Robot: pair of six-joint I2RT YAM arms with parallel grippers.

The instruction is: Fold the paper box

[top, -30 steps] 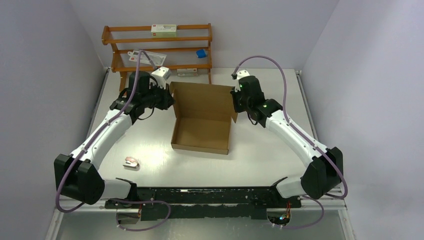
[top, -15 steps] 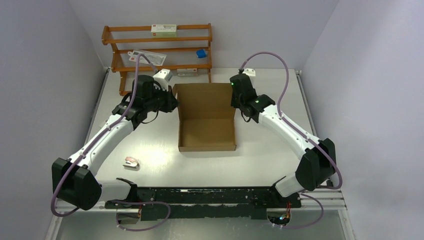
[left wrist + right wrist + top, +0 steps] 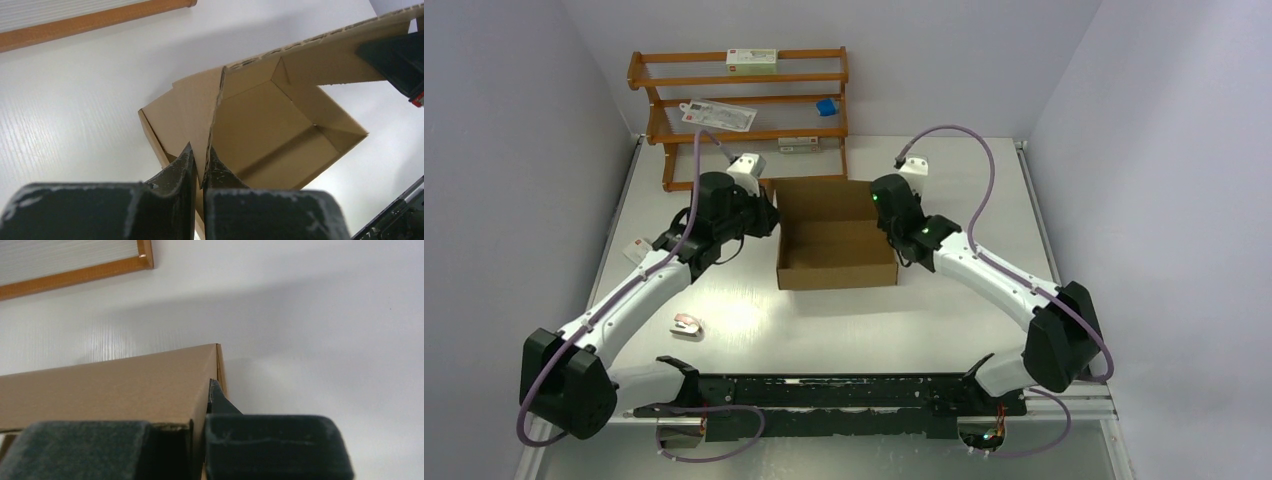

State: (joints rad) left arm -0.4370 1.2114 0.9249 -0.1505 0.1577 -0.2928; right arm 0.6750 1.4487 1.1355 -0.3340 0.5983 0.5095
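A brown corrugated cardboard box [image 3: 836, 250] sits in the middle of the white table [image 3: 844, 325], between the two arms. It is a shallow open tray, its near wall facing the arm bases and a wide lid panel raised along its far side. The left gripper [image 3: 771, 214] is at the box's far left corner. In the left wrist view its two dark fingers [image 3: 181, 167] are almost together, pinching the raw edge of a cardboard panel, with the open inside of the tray showing beyond them. The right gripper [image 3: 890, 216] is at the far right corner. In the right wrist view a flat cardboard panel runs between its jaws; one black fingertip [image 3: 216, 399] presses on the panel's right side and the other is hidden behind the cardboard, so this gripper too is clamped on the box. An orange-brown wooden rack [image 3: 739, 78] stands at the far left of the table, with a small white printed carton [image 3: 752, 60] on its top shelf. A small pink-and-white object [image 3: 686, 325] lies on the near left of the table, well apart from the box.
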